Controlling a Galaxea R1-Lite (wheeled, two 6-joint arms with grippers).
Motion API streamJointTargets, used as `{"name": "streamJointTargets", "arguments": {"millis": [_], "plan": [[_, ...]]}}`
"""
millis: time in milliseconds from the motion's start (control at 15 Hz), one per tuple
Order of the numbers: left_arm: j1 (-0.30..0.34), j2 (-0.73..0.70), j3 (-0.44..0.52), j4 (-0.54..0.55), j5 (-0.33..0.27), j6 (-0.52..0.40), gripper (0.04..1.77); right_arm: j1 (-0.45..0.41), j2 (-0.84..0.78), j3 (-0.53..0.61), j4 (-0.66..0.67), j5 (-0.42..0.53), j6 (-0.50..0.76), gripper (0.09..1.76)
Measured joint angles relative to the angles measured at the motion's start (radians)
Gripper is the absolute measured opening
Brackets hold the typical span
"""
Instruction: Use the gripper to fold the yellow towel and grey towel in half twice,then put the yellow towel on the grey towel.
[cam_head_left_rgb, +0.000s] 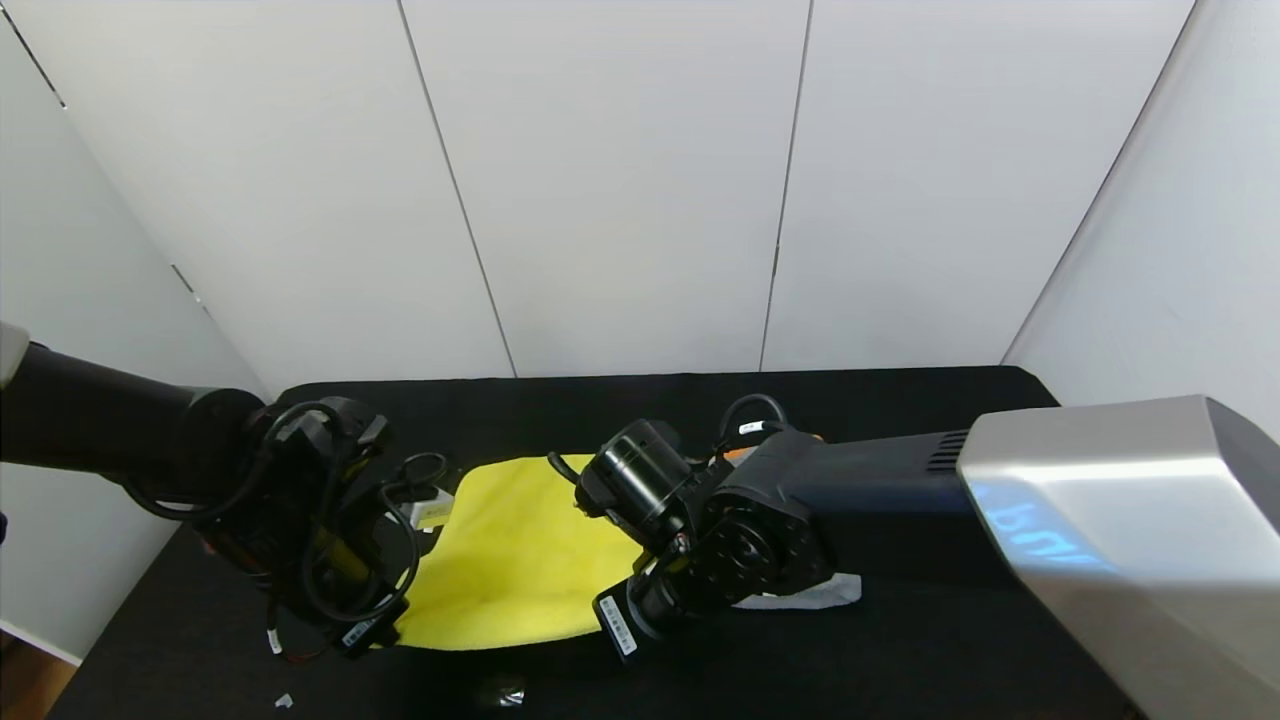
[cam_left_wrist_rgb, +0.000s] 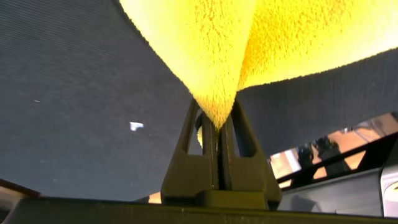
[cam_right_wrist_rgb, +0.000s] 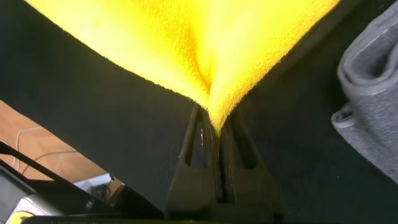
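Note:
The yellow towel (cam_head_left_rgb: 520, 560) lies on the black table between my two arms, with its near edge lifted. My left gripper (cam_left_wrist_rgb: 216, 121) is shut on one near corner of the yellow towel (cam_left_wrist_rgb: 249, 37). My right gripper (cam_right_wrist_rgb: 214, 124) is shut on the other near corner of it (cam_right_wrist_rgb: 186, 37). Both pinched corners rise to a point between the fingers. The grey towel (cam_right_wrist_rgb: 373, 106) lies bunched just beside my right gripper. In the head view my right arm hides most of it; only a pale strip (cam_head_left_rgb: 810, 595) shows.
The black cloth-covered table (cam_head_left_rgb: 900, 420) is backed by white wall panels at the rear and right. A small white scrap (cam_head_left_rgb: 284, 701) lies near the front left edge, also in the left wrist view (cam_left_wrist_rgb: 136, 126). A small dark shiny object (cam_head_left_rgb: 500, 692) sits at the front edge.

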Motion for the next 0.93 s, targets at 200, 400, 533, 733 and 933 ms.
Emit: {"name": "streamJointTargets", "arguments": {"millis": [200,400,533,733,933], "plan": [[0.004,-0.003,-0.029,-0.001,-0.017,-0.012,0.13,-0.013,-0.007,-0.008,-0.029,-0.002,0.025,0.14],[0.007,-0.004,-0.067,-0.002,-0.033,-0.030,0.13,-0.031,-0.006,-0.013,-0.107,-0.006,0.028,0.14],[0.011,-0.004,-0.091,-0.002,-0.054,-0.034,0.13,-0.048,-0.001,-0.031,-0.123,-0.009,0.029,0.14],[0.014,0.000,-0.136,-0.003,-0.073,-0.046,0.13,-0.079,0.019,-0.080,-0.124,-0.014,0.027,0.14],[0.023,0.022,-0.199,-0.003,-0.077,-0.051,0.13,-0.103,0.047,-0.131,-0.124,-0.032,0.025,0.14]]}}
